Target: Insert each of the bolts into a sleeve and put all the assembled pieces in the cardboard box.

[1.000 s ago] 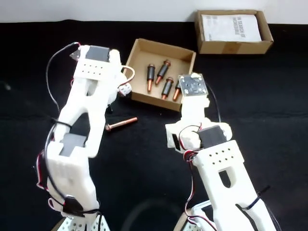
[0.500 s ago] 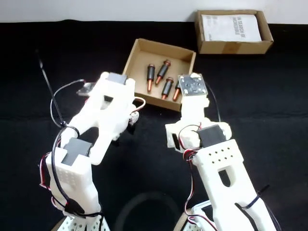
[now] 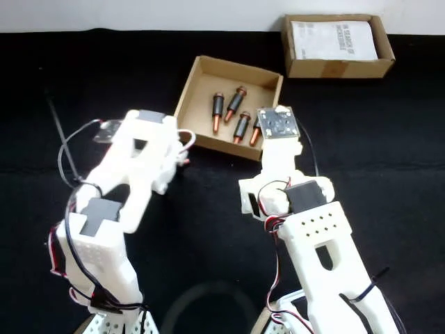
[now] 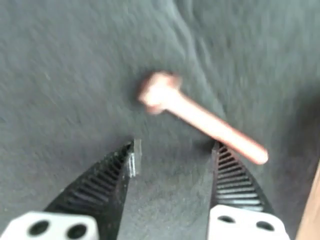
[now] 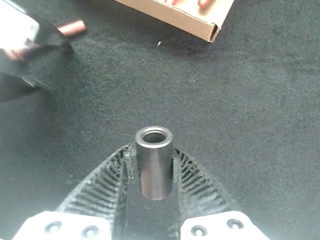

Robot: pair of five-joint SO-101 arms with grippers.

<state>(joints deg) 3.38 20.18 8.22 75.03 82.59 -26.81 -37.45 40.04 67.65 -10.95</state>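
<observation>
We see the left gripper (image 4: pixel 175 150) spread open over the cloth (image 4: pixel 75 75) with the bolt (image 4: pixel 200 117) lying slantwise just past its fingertips, while the right gripper (image 5: pixel 154 151) clamps a sleeve (image 5: pixel 154 172) upright near the box (image 5: pixel 200 22) corner.

Left arm (image 3: pixel 128 177) is bent over forward with the wrist tipped down, and the left gripper (image 4: pixel 175 150) has its jaws spread wide apart. Right arm (image 3: pixel 309 223) stretches straight ahead, right gripper (image 5: pixel 154 151) pinching a dark metal sleeve (image 5: pixel 154 172) snug between both toothed fingers.
</observation>
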